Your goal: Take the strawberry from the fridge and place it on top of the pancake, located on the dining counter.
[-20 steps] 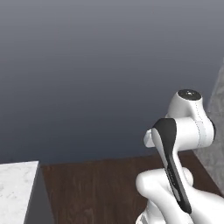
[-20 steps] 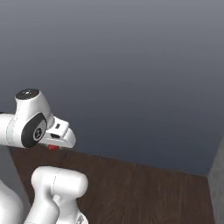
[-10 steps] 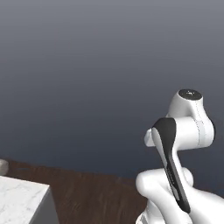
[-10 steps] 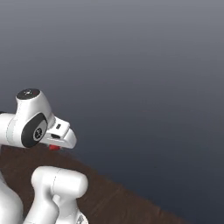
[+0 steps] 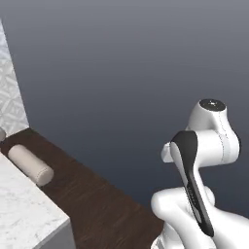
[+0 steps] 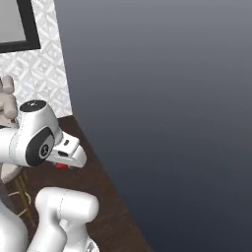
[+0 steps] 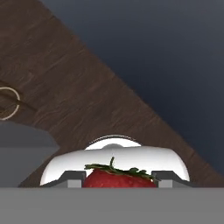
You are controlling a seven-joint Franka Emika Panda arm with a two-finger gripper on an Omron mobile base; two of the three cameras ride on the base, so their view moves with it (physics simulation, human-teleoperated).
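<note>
Left base view: white arm (image 5: 204, 160) with dark joints, lower right, folded back on itself. White marble worktop (image 5: 24, 209) at lower left, corner toward the camera. Beige cylinder (image 5: 30, 164) lying beside the worktop's far edge, above the dark wood floor (image 5: 102, 204). Plain dark-grey wall (image 5: 126, 73) behind; strip of patterned pale tile (image 5: 9, 102) at far left.

Right base view: arm at lower left, gripper (image 6: 66, 160) at the end of the white hand, a small red strawberry (image 6: 61, 166) showing just beneath it. Patterned tile wall (image 6: 44, 78) with a black-framed panel (image 6: 19, 24) at upper left. Dark-grey wall to the right.

Hand view: strawberry (image 7: 119, 178), red with green leafy top, sitting between the two finger tips (image 7: 74, 178) at the bottom; gripper (image 7: 119, 180) clenched around it. Wood floor and dark-grey wall beyond.
</note>
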